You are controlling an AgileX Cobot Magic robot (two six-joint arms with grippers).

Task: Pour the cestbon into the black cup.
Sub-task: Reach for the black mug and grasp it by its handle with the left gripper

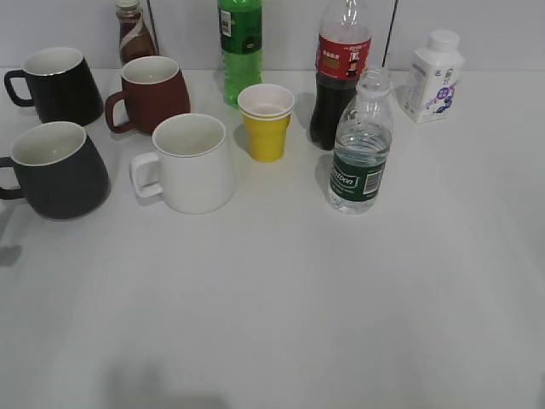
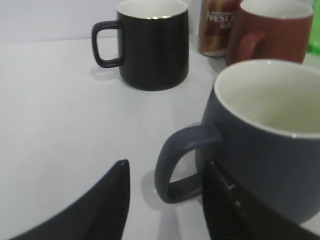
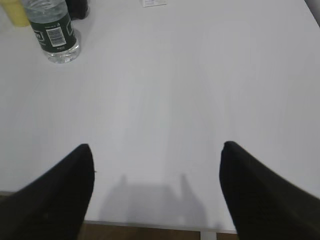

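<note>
The cestbon (image 1: pixel 361 145), a small clear capless bottle with a dark green label, stands upright right of centre; its base also shows in the right wrist view (image 3: pixel 52 30). The black cup (image 1: pixel 55 170), a charcoal mug with an off-white inside, stands at the left edge. In the left wrist view my left gripper (image 2: pixel 167 164) is open, its fingers still short of the black cup's (image 2: pixel 265 145) loop handle, not closed on it. My right gripper (image 3: pixel 156 146) is open and empty over the table's near edge, far from the bottle. Neither gripper shows in the exterior view.
A glossy black mug (image 1: pixel 55 83), maroon mug (image 1: pixel 153 92), white mug (image 1: pixel 192 162) and yellow paper cup (image 1: pixel 266 119) stand nearby. A cola bottle (image 1: pixel 341 72), green soda bottle (image 1: pixel 240 47), white bottle (image 1: pixel 434 77) and brown bottle (image 1: pixel 134 34) line the back.
</note>
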